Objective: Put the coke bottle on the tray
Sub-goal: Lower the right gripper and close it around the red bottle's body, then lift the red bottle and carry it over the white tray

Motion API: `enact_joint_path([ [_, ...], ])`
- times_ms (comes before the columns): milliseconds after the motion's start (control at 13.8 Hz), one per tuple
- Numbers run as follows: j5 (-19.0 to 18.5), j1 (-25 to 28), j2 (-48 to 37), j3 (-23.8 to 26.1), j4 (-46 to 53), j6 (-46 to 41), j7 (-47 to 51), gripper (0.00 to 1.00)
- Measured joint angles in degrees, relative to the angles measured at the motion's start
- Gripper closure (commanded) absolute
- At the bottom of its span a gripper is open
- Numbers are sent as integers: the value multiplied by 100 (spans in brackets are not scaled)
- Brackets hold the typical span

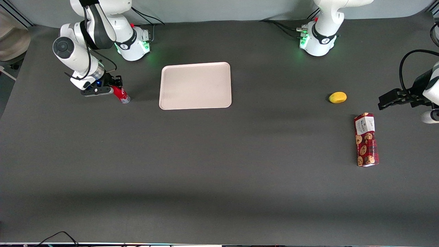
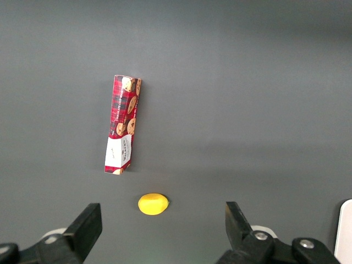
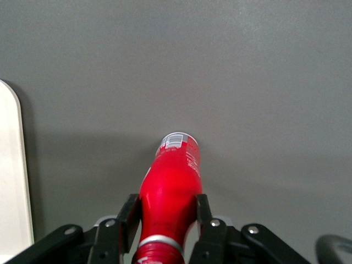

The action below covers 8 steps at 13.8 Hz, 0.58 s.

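The coke bottle [image 1: 121,95] is a small slim red bottle. It leans over, with its silvery base low by the table, toward the working arm's end of the table beside the tray [image 1: 195,85]. My right gripper [image 1: 114,90] is shut on the bottle's upper body. In the right wrist view the black fingers [image 3: 130,217] press on both sides of the red bottle [image 3: 170,181] and the gripper [image 3: 166,206] holds it just below the neck. The pale pinkish-beige tray's rim [image 3: 11,181] shows at the side of that view. The tray has nothing on it.
A yellow lemon-like fruit [image 1: 337,97] and a red cookie box [image 1: 366,139] lie toward the parked arm's end of the table; both show in the left wrist view, fruit [image 2: 152,203] and box [image 2: 122,125]. The working arm's base [image 1: 133,43] stands farther from the camera than the bottle.
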State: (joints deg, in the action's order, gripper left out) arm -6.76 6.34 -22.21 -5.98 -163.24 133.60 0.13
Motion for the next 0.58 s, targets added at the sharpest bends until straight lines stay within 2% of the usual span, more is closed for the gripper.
enact_joint_path([
  [290,0,0,0,-2,14,-63,0,99],
  [581,0,7,-11,-2,373,-783,-1,100],
])
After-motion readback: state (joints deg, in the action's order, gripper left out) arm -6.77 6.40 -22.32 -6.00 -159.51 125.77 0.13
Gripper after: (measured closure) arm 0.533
